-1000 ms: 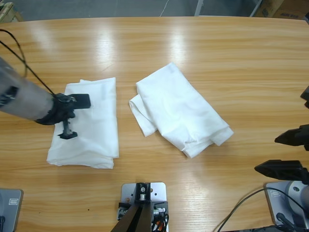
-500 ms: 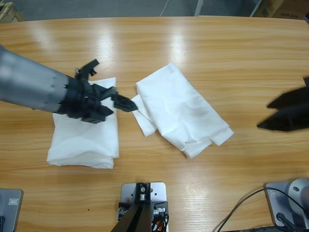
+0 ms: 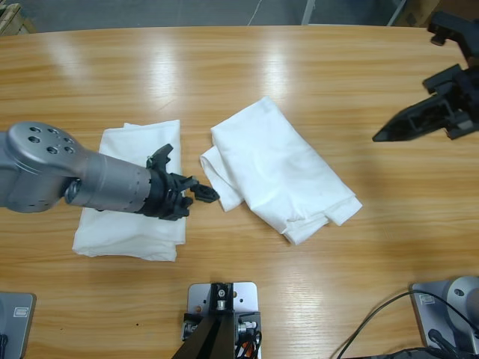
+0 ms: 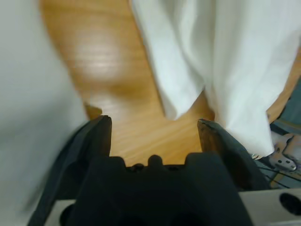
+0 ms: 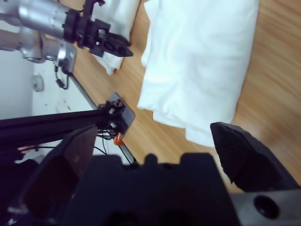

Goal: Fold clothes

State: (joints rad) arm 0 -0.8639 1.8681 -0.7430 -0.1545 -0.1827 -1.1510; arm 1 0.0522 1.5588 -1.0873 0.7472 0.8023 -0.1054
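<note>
Lying diagonally, loosely folded T-shirt (image 3: 281,170)

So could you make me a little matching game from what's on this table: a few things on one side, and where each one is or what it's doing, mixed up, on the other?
Things:
1. left gripper
2. right gripper
3. neatly folded shirt
4. loosely folded shirt

Places or states:
A. lies slantwise in the middle of the table
B. open, over bare wood near the far right edge
C. lies flat under a silver arm
D. open, in the gap between the two shirts

Pairs: 1-D, 2-B, 3-C, 4-A
</note>
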